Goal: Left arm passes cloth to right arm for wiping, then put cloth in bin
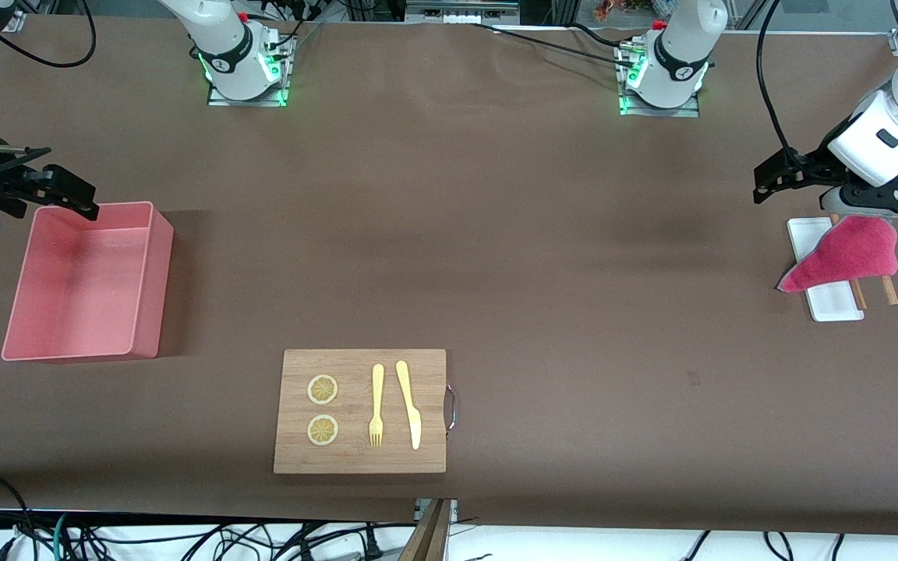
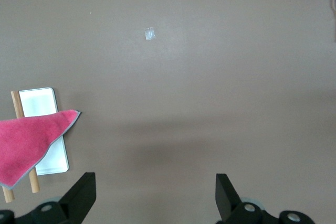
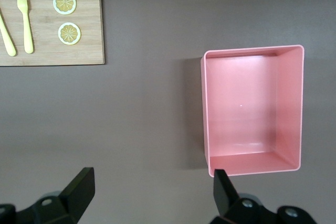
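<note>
Hovering at its own end of the tabletop [image 1: 449,234], the left gripper [image 1: 778,178] has its fingers [image 2: 79,195] spread wide and holds nothing. The cloth [image 1: 846,253] lies just beside those fingers, draped over a white tray [image 1: 831,304] and two wooden sticks [image 1: 889,290], one pointed corner spilling onto the brown surface. In the left wrist view the fingers frame bare tabletop, with the cloth off to one side of them, apart from both tips.

At the other end the right gripper [image 1: 59,191] hangs over the rim of the bin [image 1: 149,296], its slim black fingers [image 3: 79,190] also fully apart and empty. The bin sits under and just past the fingertips; nothing lies inside it.

Between the two arms, well apart from either pair of fingers and nearer the front camera, rests a cutting board [image 1: 359,460] carrying two lemon slices [image 1: 323,389], a yellow fork [image 1: 376,405] and a yellow knife [image 1: 409,405], laid side by side.
</note>
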Tool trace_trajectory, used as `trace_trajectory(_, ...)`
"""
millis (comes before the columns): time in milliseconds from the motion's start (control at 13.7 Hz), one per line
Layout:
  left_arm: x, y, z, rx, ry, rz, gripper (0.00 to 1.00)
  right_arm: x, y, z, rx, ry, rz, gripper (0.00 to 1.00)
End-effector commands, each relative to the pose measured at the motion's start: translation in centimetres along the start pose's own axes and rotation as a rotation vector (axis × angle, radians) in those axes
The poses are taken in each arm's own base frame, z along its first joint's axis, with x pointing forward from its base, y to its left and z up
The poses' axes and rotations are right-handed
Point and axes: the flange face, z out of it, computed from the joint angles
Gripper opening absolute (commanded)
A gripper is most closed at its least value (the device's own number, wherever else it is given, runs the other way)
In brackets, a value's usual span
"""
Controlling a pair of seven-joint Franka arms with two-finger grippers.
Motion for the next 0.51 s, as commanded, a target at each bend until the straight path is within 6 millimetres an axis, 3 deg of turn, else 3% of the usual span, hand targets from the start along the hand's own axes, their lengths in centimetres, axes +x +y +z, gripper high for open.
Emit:
trace_trajectory(0, 0.46, 0.28, -0.53, 0.01, -0.008, 0.009, 1.0, 0.05, 0.17, -0.38, -0.005, 0.009, -0.005, 1.0)
trace_trajectory(438, 0.41, 0.12, -0.43, 0.008, -0.014, -0.007, 1.0, 0.05, 0.25, -0.37, -0.005, 0.009, -0.003, 1.0)
